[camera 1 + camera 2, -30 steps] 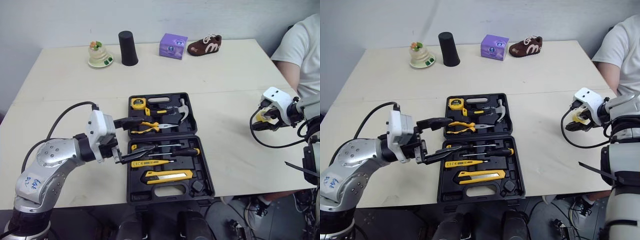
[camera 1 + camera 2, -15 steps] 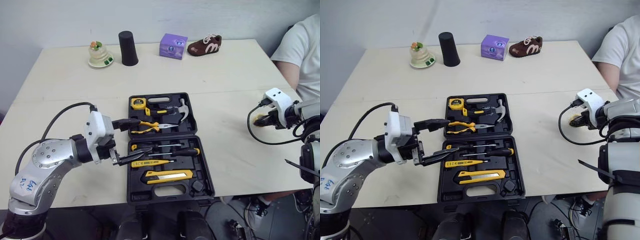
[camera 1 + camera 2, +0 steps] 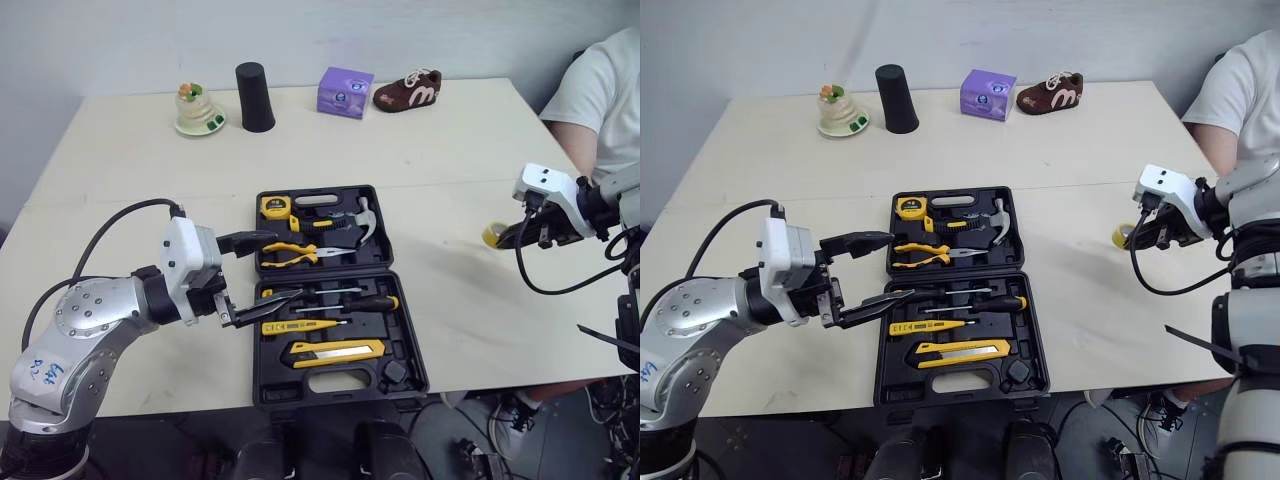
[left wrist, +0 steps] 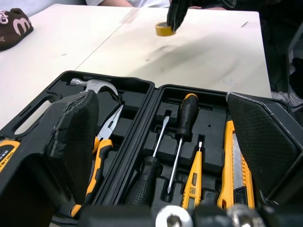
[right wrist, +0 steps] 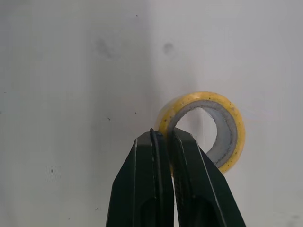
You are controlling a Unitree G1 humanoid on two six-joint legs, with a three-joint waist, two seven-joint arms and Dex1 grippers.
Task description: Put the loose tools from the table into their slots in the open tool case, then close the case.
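Note:
The black tool case [image 3: 418, 368] lies open at the table's near middle. In it are a tape measure [image 3: 277, 207], a hammer [image 3: 364, 217], pliers [image 3: 299, 252], screwdrivers [image 3: 345, 300] and a yellow knife [image 3: 338, 352]. My left gripper [image 3: 286, 267] is open and hovers over the case's left edge, holding nothing. To the right of the case, my right gripper [image 3: 510, 238] is shut on the rim of a yellow tape roll [image 5: 222, 124], which hangs just above the table [image 3: 493, 235].
Along the far edge stand a figurine dish [image 3: 197, 110], a black cup [image 3: 255, 97], a purple box [image 3: 345, 92] and a brown shoe [image 3: 408, 92]. A person in a white shirt [image 3: 600, 100] sits at the right corner. My right arm's cable [image 3: 530, 280] loops beside the tape.
My right gripper has shut on the yellow tape roll and carried it left, toward the case. The left arm has shifted only slightly.

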